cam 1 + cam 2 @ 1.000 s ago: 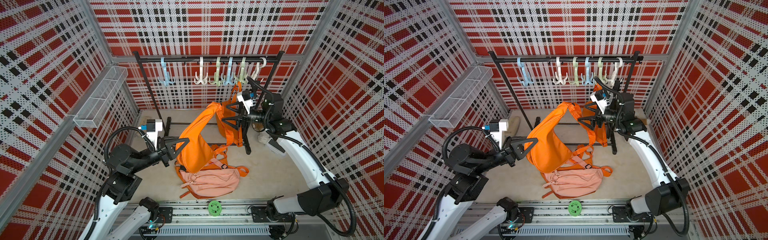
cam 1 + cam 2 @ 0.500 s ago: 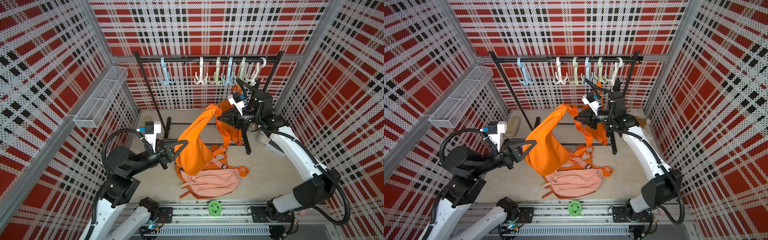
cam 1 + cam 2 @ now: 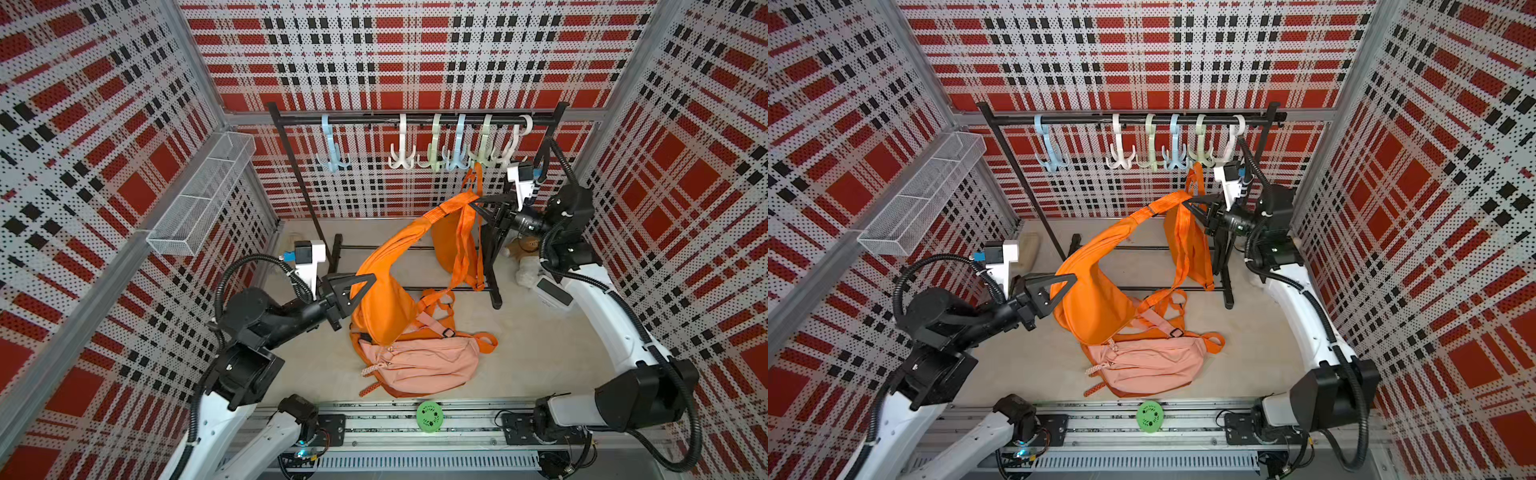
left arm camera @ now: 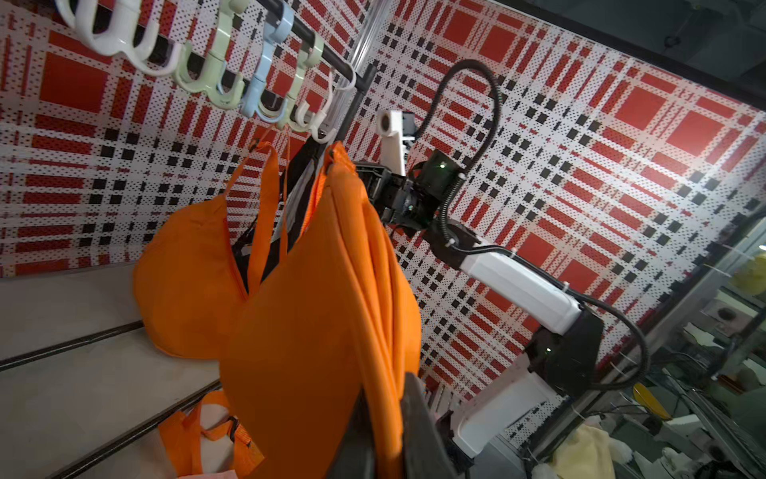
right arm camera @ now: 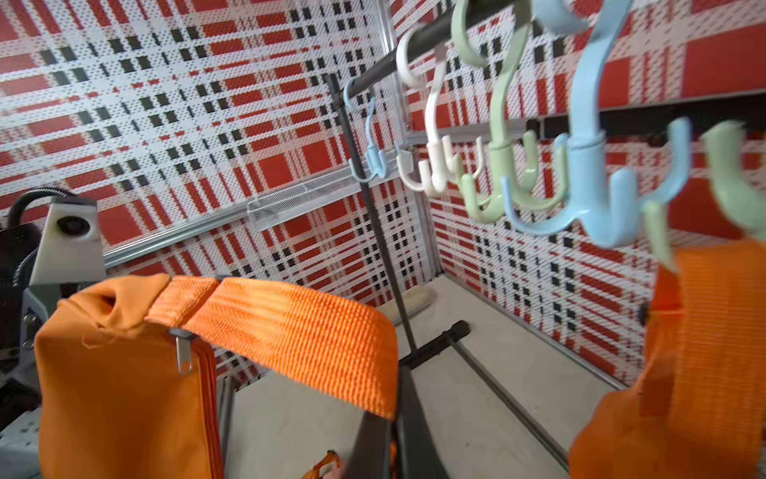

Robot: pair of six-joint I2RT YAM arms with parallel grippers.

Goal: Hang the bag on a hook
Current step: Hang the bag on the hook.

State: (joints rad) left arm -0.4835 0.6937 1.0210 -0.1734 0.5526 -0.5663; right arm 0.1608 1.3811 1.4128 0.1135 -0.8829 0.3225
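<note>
The bright orange sling bag (image 3: pixel 386 299) sags in mid-air between both arms, below the hook rail (image 3: pixel 415 119); a metal zip pull (image 5: pixel 182 356) sits beside its woven strap (image 5: pixel 290 327); the left gripper (image 3: pixel 365 282) jaws pinch the body fabric; the right gripper (image 3: pixel 478 203) jaws are closed on the strap.

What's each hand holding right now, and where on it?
Both hold the lifted orange bag: left hand pinches the fabric of its body, right hand pinches its strap.
</note>
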